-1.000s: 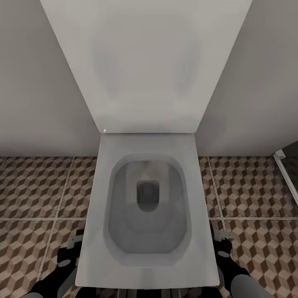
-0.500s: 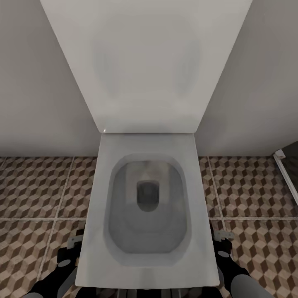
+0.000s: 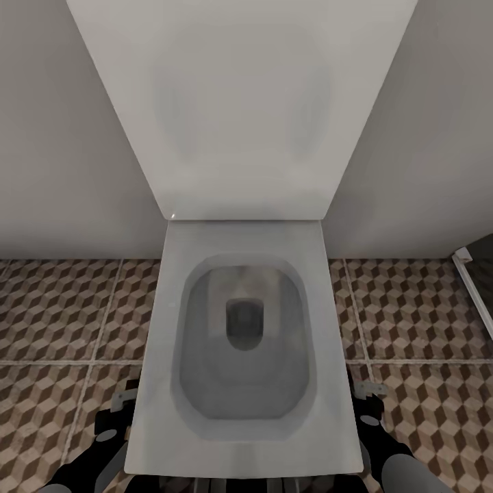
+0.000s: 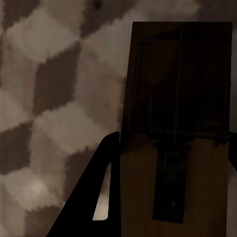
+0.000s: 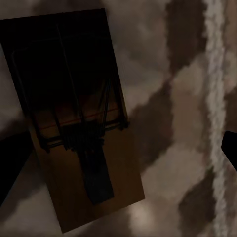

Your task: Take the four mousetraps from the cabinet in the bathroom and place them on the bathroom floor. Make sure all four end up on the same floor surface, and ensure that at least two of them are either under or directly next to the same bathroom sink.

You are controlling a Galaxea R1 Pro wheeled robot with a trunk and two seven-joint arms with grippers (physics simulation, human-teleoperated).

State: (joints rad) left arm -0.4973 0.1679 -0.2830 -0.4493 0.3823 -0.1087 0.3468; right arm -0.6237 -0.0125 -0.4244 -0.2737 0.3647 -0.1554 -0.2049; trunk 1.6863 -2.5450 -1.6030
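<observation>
In the left wrist view a brown mousetrap with thin wire parts sits between my left gripper's fingers, which press its two long edges, above the cube-pattern bathroom floor. In the right wrist view a second mousetrap lies tilted over the floor, in shadow. My right gripper is spread wide, one finger far from the board. From the head camera both grippers hang low on either side of the toilet. Cabinet and sink are out of view.
A white toilet with its lid up stands right in front of me against a pale wall. Patterned floor runs on both sides of it. A dark, white-edged panel stands at the far right.
</observation>
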